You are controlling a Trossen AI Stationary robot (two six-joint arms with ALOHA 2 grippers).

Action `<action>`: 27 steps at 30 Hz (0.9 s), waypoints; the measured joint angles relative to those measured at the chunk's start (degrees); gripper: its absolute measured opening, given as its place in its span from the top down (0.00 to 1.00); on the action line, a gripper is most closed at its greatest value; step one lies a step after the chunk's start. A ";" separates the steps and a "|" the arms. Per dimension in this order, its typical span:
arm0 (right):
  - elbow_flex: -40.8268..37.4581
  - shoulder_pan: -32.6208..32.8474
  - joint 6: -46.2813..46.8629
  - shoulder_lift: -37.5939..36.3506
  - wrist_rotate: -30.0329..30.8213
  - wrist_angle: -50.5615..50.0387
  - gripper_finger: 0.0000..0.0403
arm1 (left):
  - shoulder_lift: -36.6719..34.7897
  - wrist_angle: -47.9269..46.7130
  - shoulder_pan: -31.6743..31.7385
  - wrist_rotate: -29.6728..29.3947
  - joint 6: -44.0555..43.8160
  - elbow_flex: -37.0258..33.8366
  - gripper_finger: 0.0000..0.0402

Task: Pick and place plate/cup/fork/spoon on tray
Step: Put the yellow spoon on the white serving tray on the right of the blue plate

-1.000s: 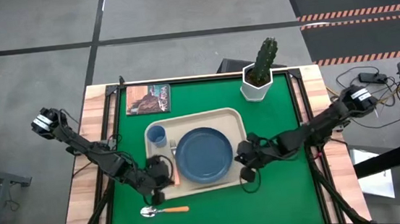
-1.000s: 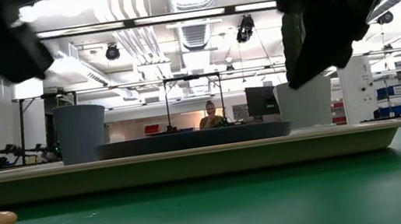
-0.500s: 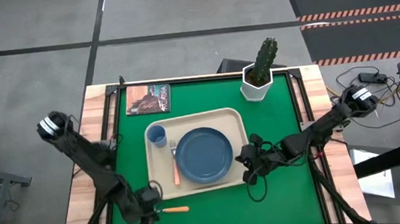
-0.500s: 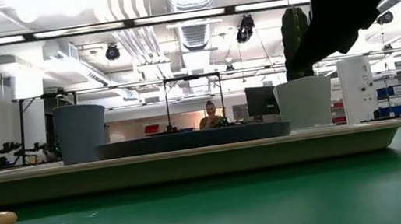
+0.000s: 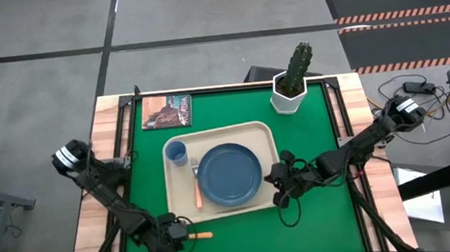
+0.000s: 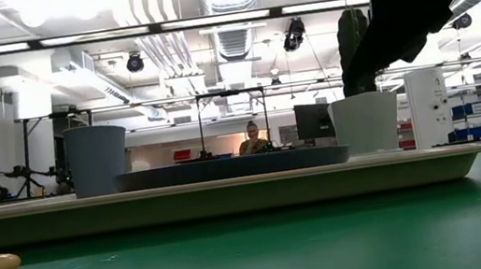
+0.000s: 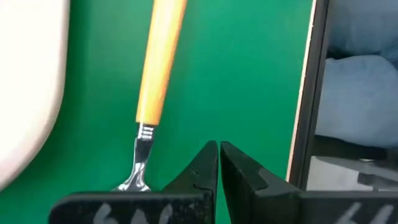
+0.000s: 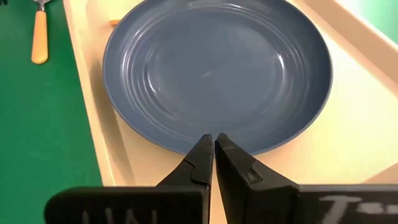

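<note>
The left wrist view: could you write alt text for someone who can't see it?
A small spoon with an orange handle and silver neck lies on the green table, just ahead of the left gripper, whose two dark fingers are shut together and empty. A cream-beige tray's rounded edge shows alongside.

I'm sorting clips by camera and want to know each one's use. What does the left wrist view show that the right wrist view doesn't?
Only the left wrist view shows the table's edge and the left gripper, fingers together beside the spoon, empty. Only the right wrist view shows the plate and the right gripper, shut and empty, over the plate's near rim. Both show the spoon's orange handle, the tray and green mat.
</note>
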 joint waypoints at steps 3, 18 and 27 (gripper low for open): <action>0.00 0.00 -0.01 -0.02 0.00 0.11 0.98 | -0.46 0.23 0.00 -0.02 -1.07 -0.11 1.00; 0.00 0.00 -0.68 -0.04 -0.15 0.21 0.98 | -0.81 -4.73 0.00 -4.16 0.93 -0.33 0.68; 0.00 0.00 -0.71 -0.04 -0.53 0.05 0.98 | -0.81 -4.62 0.00 -8.10 3.82 -0.66 0.65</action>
